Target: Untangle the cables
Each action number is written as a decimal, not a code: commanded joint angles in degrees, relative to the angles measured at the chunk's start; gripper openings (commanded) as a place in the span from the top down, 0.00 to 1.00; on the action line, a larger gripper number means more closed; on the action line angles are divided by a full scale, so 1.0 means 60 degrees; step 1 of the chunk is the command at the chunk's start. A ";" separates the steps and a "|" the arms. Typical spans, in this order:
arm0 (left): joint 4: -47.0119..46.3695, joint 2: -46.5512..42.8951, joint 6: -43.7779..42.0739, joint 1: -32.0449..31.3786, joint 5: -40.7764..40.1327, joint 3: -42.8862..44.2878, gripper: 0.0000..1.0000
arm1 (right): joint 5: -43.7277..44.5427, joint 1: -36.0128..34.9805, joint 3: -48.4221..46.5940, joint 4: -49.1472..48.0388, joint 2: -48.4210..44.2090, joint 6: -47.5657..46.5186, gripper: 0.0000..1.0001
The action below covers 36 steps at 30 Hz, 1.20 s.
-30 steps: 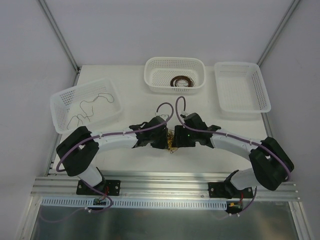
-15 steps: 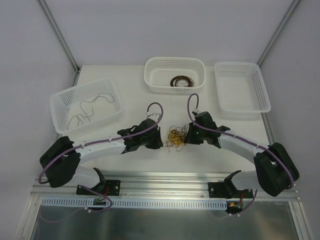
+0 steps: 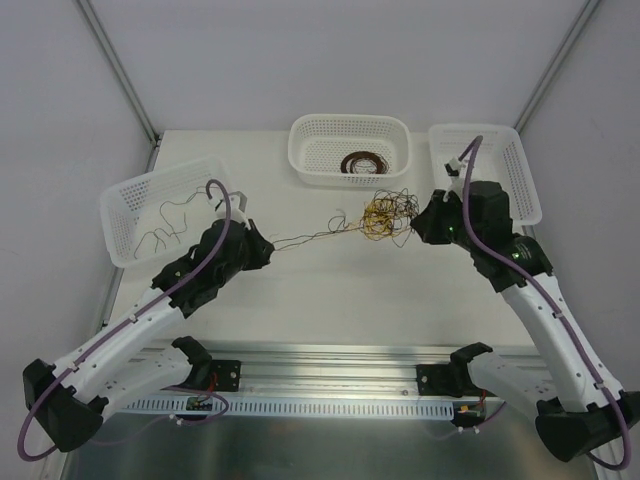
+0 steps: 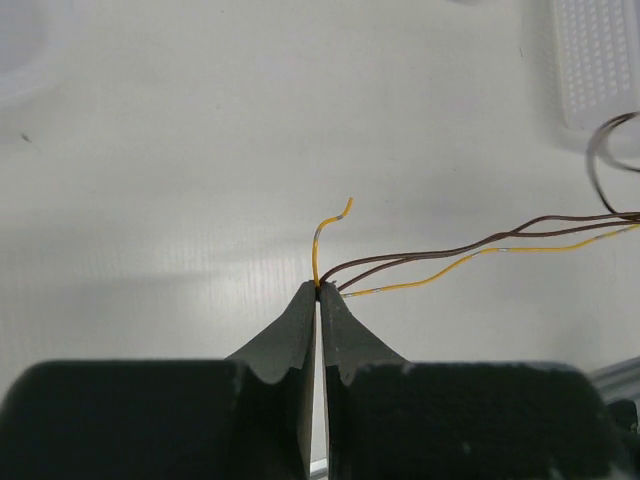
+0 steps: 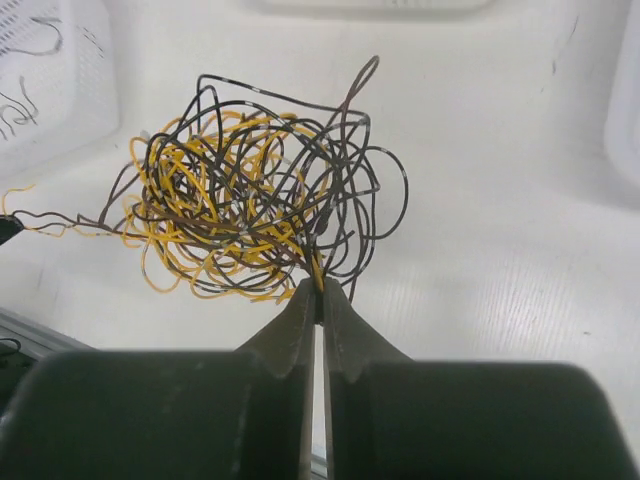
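White matte surface (image 3: pixel 300 300), plain pale walls behind. Cables (image 3: pixel 385 215): loose clump of very thin wiry strands, yellow and dark brown, curly overlapping loops, held centre-right, just in front of the middle basket (image 3: pixel 300 150). The clump is held clear of the surface.

Right claw (image 3: pixel 418 228) is pressed together, pinching strands at the clump's right edge; the wrist view shows a yellow wire caught in the closed tips. A few stretched strands (image 3: pixel 310 237), brown and yellow, run left from the clump to the left claw (image 3: pixel 268 248), which is also pressed together on them. A short yellow end curls up past its tips.

Three white perforated plastic baskets line the far side. The left basket (image 3: pixel 125 215), set at an angle, holds loose squiggles (image 3: pixel 180 215), thin and dark, and sits just beside the left claw. The middle one holds a round dark coil (image 3: pixel 365 163). The right basket (image 3: pixel 520 190) has the right arm crossing its near-left corner in the top view. Purple hoses (image 3: pixel 222 200) loop off both arms. Ribbed aluminium rail (image 3: pixel 330 365) along the near edge.
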<state>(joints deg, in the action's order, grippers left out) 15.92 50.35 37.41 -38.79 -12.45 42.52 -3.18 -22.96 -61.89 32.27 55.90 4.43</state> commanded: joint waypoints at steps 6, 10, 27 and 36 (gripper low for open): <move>0.2838 0.0104 -0.0011 0.0429 -0.1618 0.0502 1.00 | 0.0135 0.0296 0.0100 0.1081 -0.0528 -0.0548 0.99; 0.3015 0.0383 0.0926 0.0458 -0.0959 -0.0564 1.00 | -0.0055 0.0297 0.1841 0.0716 -0.0441 0.0023 0.96; 0.2576 0.0940 0.0958 0.0458 0.0580 -0.1228 1.00 | -0.0392 -0.1649 0.0898 0.0555 0.0934 -0.0430 0.35; 0.2488 0.0647 0.1163 0.0458 0.0610 -0.1491 1.00 | -0.1006 -0.4052 0.0778 -0.1025 0.3484 -0.0196 0.34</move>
<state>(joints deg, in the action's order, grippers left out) 31.75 55.59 44.01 -36.64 -9.41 33.28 -6.42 -44.56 -57.28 31.16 73.28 3.33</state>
